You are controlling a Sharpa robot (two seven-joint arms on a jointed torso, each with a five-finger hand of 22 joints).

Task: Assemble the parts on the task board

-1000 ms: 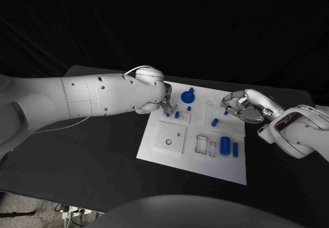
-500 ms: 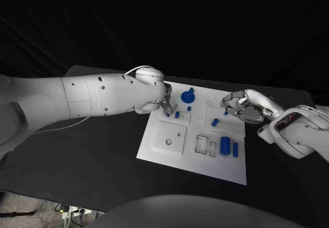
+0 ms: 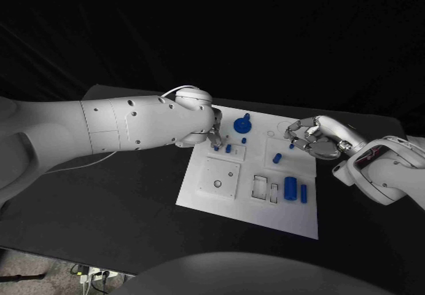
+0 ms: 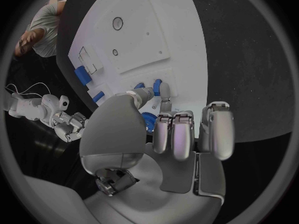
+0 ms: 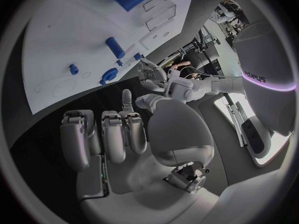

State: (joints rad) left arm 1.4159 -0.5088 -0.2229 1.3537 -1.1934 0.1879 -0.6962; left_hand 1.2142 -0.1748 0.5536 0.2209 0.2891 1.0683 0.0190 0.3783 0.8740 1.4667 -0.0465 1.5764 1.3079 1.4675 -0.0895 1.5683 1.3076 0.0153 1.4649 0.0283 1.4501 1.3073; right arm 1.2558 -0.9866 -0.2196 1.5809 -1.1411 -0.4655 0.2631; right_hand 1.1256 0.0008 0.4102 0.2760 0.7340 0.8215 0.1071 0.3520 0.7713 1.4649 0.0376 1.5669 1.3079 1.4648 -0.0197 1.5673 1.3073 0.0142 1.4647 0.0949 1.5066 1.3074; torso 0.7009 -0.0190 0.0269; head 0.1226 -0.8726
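Left hand (image 3: pixel 214 136) sits at the task board's (image 3: pixel 223 200) far left corner, fingers down on a small blue peg (image 3: pixel 216 148); the left wrist view has thumb and a fingertip closed on that peg (image 4: pixel 156 88) above the board (image 4: pixel 149 40) surface, so it's grasping the peg, other fingers (image 4: pixel 173 139) curled in a row. Judged step: seating or pulling this peg at its hole, not finished. Next move likely calls for a straight vertical push or lift with the pinch kept square, since a second blue peg (image 3: pixel 228 148) stands just beside it and could get knocked. Moving right: round blue knob (image 3: pixel 242 126) near the far edge, small blue peg (image 3: pixel 244 141) below it, square plate with two holes (image 3: pixel 222 176) nearer the robot, a blue cylinder (image 3: pixel 277 158) lying mid-board, two rectangular slots (image 3: pixel 261 187), then a fat blue block (image 3: pixel 290 185) and slim blue bar (image 3: pixel 304 193) toward the near right. Right hand (image 3: pixel 310 138) hovers over the board's far right edge, fingers curled in, nothing visible in them; the right wrist view confirms fingers (image 5: pixel 115 137) folded with nothing between them, clenched on nothing. Head view shows the left pinch below the wrist; the left wrist view shows it plainly. The right wrist view shows the faint ring outline (image 5: pixel 64 88) on the board (image 5: pixel 69 32) near the right hand, hardly legible from the head camera.
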